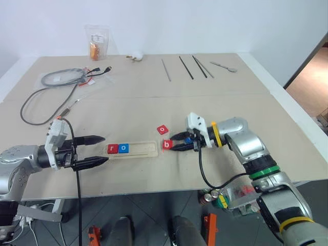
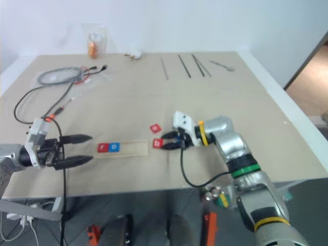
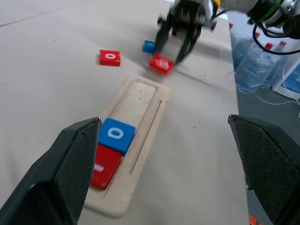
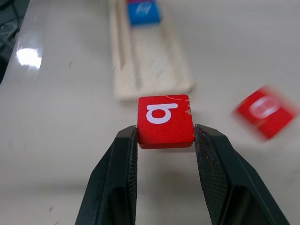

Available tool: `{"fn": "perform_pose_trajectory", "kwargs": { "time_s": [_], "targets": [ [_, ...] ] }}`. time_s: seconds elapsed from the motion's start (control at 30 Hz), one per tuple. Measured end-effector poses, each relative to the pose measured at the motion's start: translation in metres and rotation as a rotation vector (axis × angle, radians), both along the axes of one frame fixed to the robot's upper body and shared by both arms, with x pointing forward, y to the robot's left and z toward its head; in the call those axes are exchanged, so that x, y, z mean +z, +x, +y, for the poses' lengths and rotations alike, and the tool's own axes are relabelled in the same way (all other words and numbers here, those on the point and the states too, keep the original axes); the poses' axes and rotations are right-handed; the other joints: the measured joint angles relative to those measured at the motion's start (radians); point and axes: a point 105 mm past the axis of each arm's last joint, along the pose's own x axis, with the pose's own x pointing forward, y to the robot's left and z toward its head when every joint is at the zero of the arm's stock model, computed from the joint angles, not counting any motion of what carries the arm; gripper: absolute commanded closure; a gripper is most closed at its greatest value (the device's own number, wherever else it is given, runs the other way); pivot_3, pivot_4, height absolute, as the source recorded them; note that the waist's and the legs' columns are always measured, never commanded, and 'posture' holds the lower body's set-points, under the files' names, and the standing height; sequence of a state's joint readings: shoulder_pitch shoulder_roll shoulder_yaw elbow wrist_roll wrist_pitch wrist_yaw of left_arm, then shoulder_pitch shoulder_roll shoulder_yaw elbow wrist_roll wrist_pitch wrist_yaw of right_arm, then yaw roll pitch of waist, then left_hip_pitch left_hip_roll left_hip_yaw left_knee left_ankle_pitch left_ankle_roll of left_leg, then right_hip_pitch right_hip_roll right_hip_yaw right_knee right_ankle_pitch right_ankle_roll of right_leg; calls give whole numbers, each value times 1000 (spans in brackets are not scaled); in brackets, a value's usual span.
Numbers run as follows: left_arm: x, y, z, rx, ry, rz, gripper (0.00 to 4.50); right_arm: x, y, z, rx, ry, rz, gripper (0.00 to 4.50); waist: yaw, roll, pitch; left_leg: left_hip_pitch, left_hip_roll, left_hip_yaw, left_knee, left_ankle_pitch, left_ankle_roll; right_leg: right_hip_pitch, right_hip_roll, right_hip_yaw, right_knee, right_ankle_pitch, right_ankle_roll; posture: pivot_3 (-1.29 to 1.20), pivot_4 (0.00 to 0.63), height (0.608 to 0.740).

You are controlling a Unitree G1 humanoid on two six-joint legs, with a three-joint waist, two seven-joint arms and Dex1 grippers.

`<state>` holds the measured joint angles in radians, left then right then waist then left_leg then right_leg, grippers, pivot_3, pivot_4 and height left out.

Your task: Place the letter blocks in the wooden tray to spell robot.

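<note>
The right gripper (image 4: 165, 136) pinches a red letter block marked with a white "b" (image 4: 164, 120) between its two black fingers, one pad pressed on each side edge, the block held flat just off the near end of the wooden tray (image 1: 144, 148). Beyond it, at the tray's far end, sit a blue block reading "o" (image 1: 123, 148) and a red block reading "r" (image 1: 113, 149), side by side in the channel. A second red "o" block (image 1: 162, 129) lies loose on the table (image 1: 154, 102) just beside the gripper. A blue block (image 3: 148, 45) rests behind the fingers, letter unreadable. Past the tray's far end, the left gripper (image 1: 97, 150) hovers, fingers spread wide, holding nothing.
</note>
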<state>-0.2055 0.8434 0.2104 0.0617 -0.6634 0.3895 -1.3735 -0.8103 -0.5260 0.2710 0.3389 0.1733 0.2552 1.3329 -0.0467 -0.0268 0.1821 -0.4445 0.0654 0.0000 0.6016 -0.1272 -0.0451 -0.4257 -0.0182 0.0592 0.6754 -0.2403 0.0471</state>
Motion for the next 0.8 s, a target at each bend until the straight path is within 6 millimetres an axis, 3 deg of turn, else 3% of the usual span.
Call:
{"fn": "perform_pose_trajectory", "kwargs": {
  "time_s": [0.1, 0.3, 0.47, 0.8],
  "targets": [
    [-2, -2, 4, 1, 16, -1, 0, 15, -4, 12, 48, 33, -16, 3283, 0, 0, 0, 0, 0, 0, -1, 0, 0, 0, 0, 0, 0, -1, -1, 0, 150, 740],
    [1, -2, 5, 9, -2, -15, 0, 21, -6, 44, 94, 64, -2, 3283, -1, 0, 0, 0, 1, 0, -2, 0, 0, -1, 0, 0, 0, -2, -1, 0, 150, 740],
    [-1, -5, 2, 4, -4, -25, 0, 1, -5, 84, 126, -11, 21, 3283, -1, 0, 0, 0, 1, 0, -2, 0, 0, -1, 0, -1, 1, -1, -2, 0, 150, 740],
    [-18, -12, 5, 26, 16, -6, 0, -25, -3, 94, 130, -131, 16, 3283, 1, -1, 0, -1, 1, 0, -2, 0, -1, -2, 0, -1, 2, -2, -2, 0, 150, 740]
  ]
}}
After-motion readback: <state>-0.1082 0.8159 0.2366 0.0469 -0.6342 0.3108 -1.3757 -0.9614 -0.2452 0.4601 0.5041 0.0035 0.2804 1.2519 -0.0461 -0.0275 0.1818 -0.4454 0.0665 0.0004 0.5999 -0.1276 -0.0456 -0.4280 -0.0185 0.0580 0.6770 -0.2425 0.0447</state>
